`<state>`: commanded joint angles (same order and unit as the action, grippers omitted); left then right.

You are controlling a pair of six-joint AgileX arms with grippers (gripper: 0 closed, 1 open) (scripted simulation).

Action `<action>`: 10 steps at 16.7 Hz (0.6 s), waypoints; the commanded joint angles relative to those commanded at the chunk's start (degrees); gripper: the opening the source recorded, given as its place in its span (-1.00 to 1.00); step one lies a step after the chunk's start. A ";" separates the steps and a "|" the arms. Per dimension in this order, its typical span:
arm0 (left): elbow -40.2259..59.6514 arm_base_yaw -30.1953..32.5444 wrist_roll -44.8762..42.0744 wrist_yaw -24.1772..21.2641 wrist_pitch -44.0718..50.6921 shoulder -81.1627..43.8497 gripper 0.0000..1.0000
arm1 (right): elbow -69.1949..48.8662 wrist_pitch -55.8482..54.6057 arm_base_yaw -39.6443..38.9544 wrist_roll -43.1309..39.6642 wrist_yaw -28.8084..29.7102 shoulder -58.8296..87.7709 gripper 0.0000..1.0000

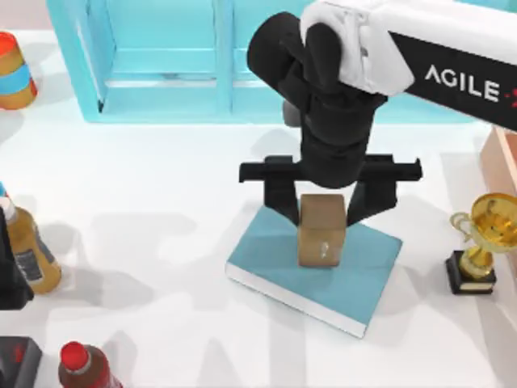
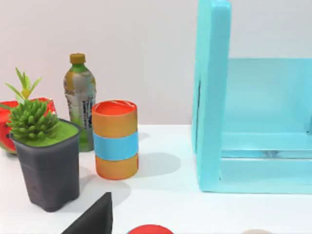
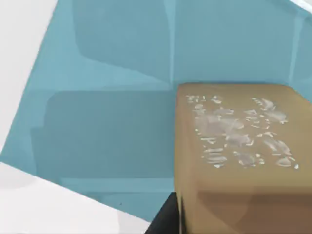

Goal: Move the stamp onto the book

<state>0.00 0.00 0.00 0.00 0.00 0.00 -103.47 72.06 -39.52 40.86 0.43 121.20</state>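
Two fingers of the right claw (image 1: 321, 212) clamped the stamp (image 1: 321, 230) between them; directly beneath lay the book (image 1: 367, 271), ready to receive it.

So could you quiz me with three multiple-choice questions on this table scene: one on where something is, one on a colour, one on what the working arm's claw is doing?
1. The small tan-brown wooden stamp is over:
A the large flat teal-blue book
B the cyan shelf unit
C bare table

2. The gold trophy has a base that is:
A red
B black
C white

3. The right gripper has its fingers:
A spread wide, empty
B on either side of the stamp
C resting on the table

Answers: A, book cover lies beneath it; B, dark block underneath; B, black fingers flank the stamp.
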 joint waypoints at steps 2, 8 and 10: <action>0.00 0.00 0.00 0.00 0.00 0.00 1.00 | 0.00 0.00 0.00 0.00 0.00 0.00 0.81; 0.00 0.00 0.00 0.00 0.00 0.00 1.00 | 0.00 0.00 0.00 0.00 0.00 0.00 1.00; 0.00 0.00 0.00 0.00 0.00 0.00 1.00 | 0.00 0.00 0.00 0.00 0.00 0.00 1.00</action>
<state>0.00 0.00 0.00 0.00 0.00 0.00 -103.47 72.06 -39.52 40.86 0.43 121.20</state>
